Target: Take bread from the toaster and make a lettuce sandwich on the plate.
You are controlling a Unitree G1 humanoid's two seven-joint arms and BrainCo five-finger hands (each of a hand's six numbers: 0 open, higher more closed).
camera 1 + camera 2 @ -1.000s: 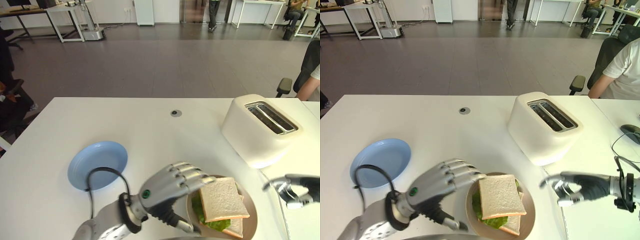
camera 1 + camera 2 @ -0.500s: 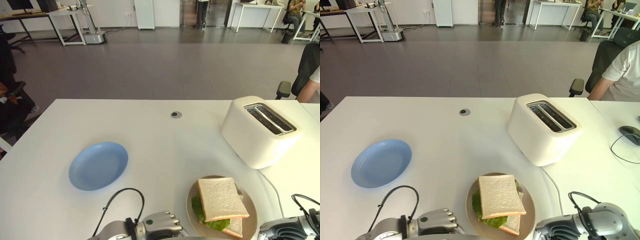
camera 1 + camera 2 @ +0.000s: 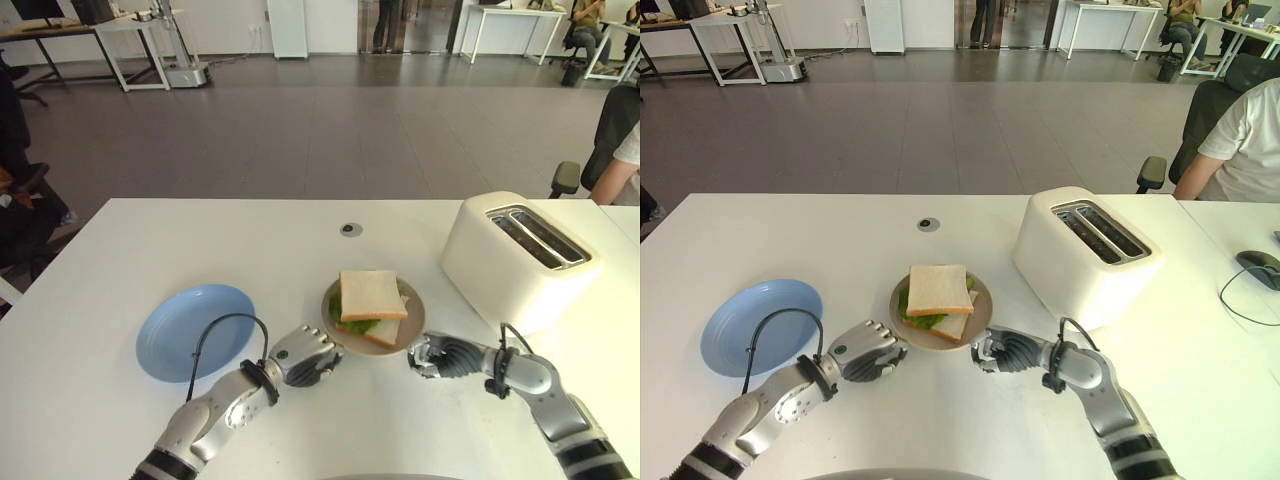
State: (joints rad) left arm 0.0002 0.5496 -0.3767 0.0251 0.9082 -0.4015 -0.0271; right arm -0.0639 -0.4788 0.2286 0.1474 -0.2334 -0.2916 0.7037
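Blue plate (image 3: 170,337) on white table (image 3: 130,240) at L, grommet (image 3: 348,229) mid-rear, mouse (image 3: 1256,268) far R.

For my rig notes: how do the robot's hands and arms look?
Silver-grey metal arms; the left hand and right hand are jointed silver and dark grey. A black cable loops at each wrist. The left hand bears a green dot.

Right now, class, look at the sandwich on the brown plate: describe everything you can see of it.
The sandwich is two square slices of pale white bread with tan crusts, ruffled green lettuce between them. The top slice sits skewed, so the lettuce and a corner of the bottom slice stick out. It lies flat on a round brown plate on the white table, left of the toaster. The curled left hand and right hand flank the plate without touching the sandwich.
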